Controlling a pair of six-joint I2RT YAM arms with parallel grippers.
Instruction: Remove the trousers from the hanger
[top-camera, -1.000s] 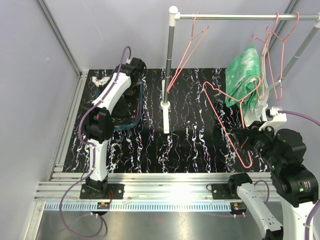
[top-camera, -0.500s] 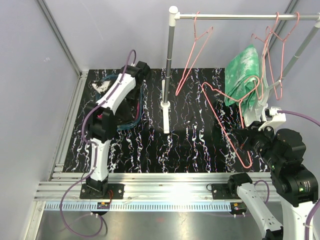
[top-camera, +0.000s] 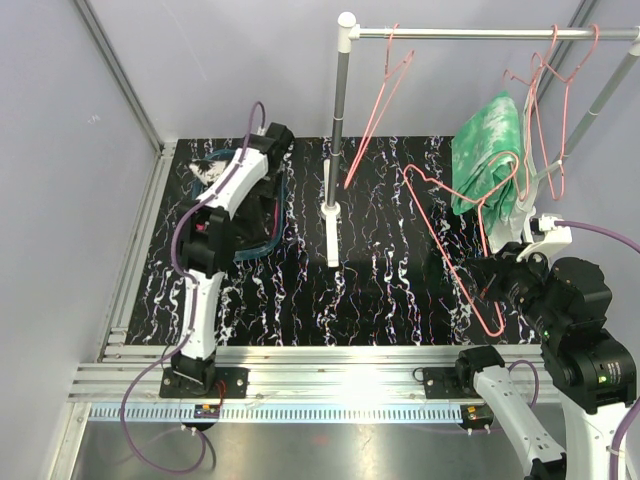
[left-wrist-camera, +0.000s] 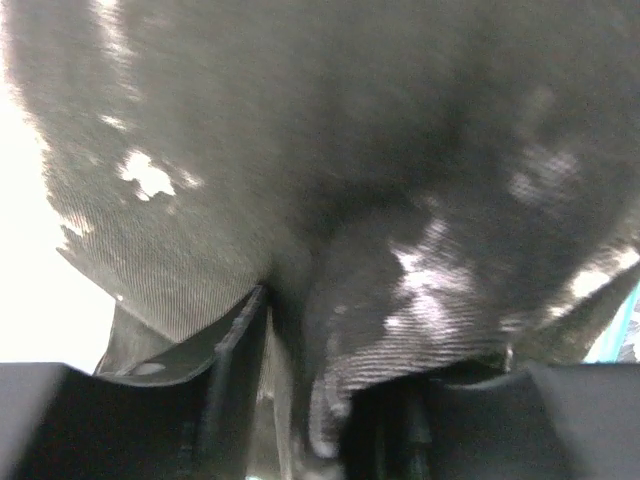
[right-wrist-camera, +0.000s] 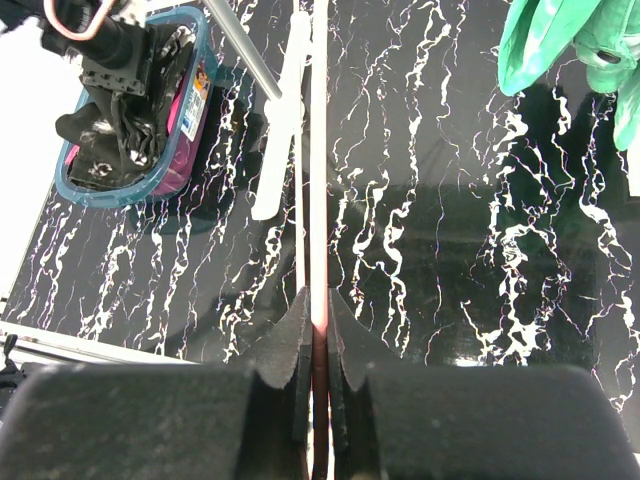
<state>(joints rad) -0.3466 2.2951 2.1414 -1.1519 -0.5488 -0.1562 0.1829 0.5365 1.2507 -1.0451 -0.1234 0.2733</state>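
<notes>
The right gripper (right-wrist-camera: 318, 300) at 4 o'clock of the table (top-camera: 380, 290) has its two fingers pressed together on a thin wire of a pink hanger (right-wrist-camera: 318, 200), which is held slanted above the black marbled surface. At 2 o'clock, the green-and-white trousers (top-camera: 488, 150) hang under the metal rail (top-camera: 480, 33), among other pink hangers. Which wire carries them, I cannot tell.

At 10 o'clock stands a blue-rimmed bin (right-wrist-camera: 110, 197). Inside it lie the black speckled trousers (left-wrist-camera: 300, 150), and the magenta trousers (right-wrist-camera: 178, 165) show along one wall. The rim has a small sticker (right-wrist-camera: 196, 95) with coloured print, but the writing is too small to read.

The left gripper (right-wrist-camera: 128, 80) reaches down into this bin. In the left wrist view, the black cloth fills almost everything and a fold of it sits between the fingers. Whether they pinch it or stand apart, I cannot tell.
</notes>
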